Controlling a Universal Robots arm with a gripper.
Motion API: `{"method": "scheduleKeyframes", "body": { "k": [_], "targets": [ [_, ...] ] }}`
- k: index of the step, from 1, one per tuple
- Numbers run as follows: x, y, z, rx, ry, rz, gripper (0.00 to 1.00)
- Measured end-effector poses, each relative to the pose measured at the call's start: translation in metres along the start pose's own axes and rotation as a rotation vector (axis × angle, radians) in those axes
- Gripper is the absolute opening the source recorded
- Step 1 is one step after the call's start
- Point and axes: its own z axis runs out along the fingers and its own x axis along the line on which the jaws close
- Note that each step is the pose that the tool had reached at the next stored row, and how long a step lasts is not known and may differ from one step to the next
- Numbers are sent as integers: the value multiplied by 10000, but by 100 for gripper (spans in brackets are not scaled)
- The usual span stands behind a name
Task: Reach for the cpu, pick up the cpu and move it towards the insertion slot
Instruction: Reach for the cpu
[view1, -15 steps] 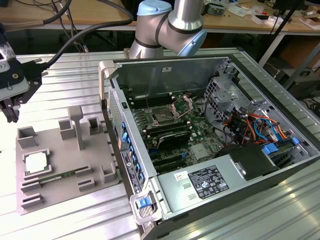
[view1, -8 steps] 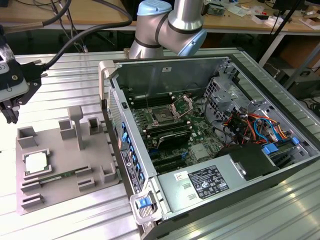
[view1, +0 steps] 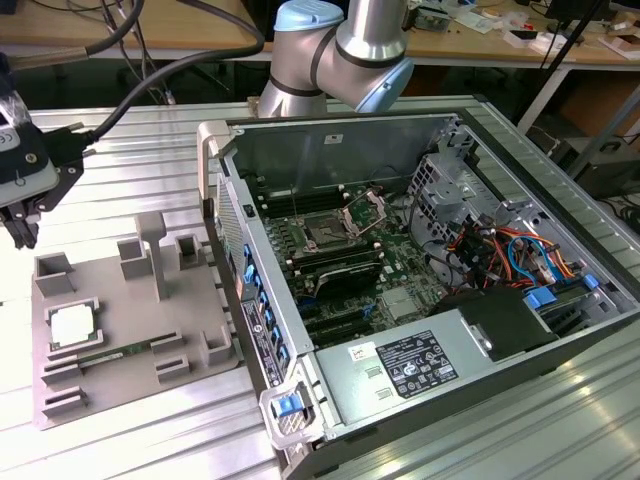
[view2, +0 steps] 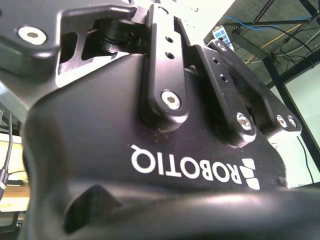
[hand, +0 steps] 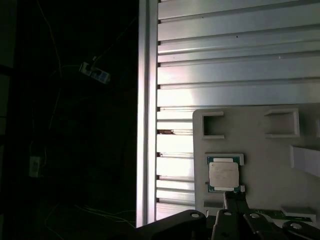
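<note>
The cpu (view1: 74, 325), a small square chip with a silvery top, lies flat in a recess at the near left of the grey tray (view1: 135, 320). My gripper (view1: 22, 222) hangs above the table beyond the tray's far-left corner, apart from the cpu and touching nothing. In the first wrist view the cpu (hand: 223, 174) sits on the tray (hand: 260, 140) just ahead of the gripper (hand: 235, 201). The insertion slot (view1: 325, 236), a dark square socket with its metal bracket raised, is on the green board inside the open computer case, to the exterior view's right.
The case's upright side wall (view1: 250, 300) stands between tray and socket. Raised grey posts (view1: 152, 250) stand on the tray, and a green memory stick (view1: 110, 352) lies beside the cpu. Cables (view1: 500, 250) and a power supply (view1: 420, 365) fill the case's right part.
</note>
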Motion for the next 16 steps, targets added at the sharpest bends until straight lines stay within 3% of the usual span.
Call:
{"method": "scheduleKeyframes", "body": {
  "k": [16],
  "targets": [
    [0, -2, 41, 0, 1, 0, 11]
  ]
}}
